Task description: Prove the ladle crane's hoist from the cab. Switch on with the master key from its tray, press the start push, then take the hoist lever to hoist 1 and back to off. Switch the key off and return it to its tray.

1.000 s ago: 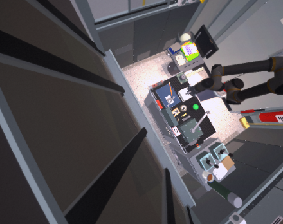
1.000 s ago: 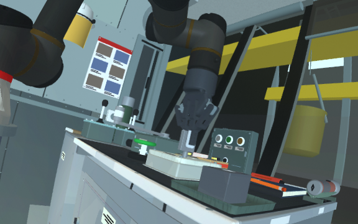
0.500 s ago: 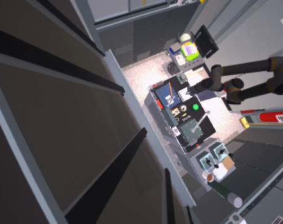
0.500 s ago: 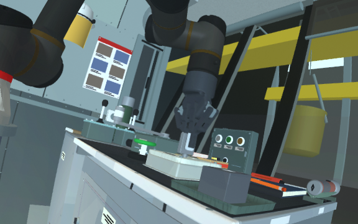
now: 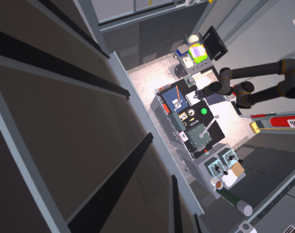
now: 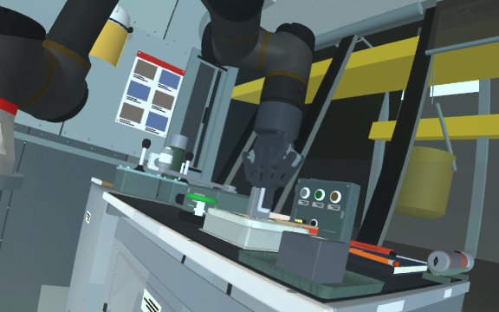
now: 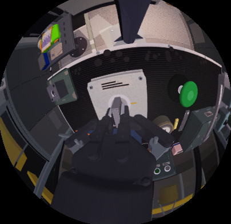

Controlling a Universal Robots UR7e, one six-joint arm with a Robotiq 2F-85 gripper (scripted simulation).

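Note:
The master key [image 7: 116, 108] is partly hidden by my fingers; it stands upright in the round lock of the pale key switch box [image 7: 118, 93], and my gripper [image 6: 263, 196] is closed on its head from above. The key's grey shank [image 6: 260, 203] shows between fingers and box top. The green start push [image 7: 188, 93] [image 6: 199, 198] sits to one side of the box on the black desk. The hoist lever [image 5: 210, 124] rises from the green lever box [image 5: 197, 135] further along the desk. The key tray [image 6: 314, 277] is a green tray at the desk's near end, holding a grey block [image 6: 312, 255].
The desk's front edge [image 6: 215, 268] runs below the switch box. A green lamp panel [image 6: 325, 201] stands right behind my gripper. Two small joystick boxes [image 5: 223, 162] and a cup [image 5: 216, 183] crowd the far end. Pencils and a can [image 6: 451, 260] lie near the tray.

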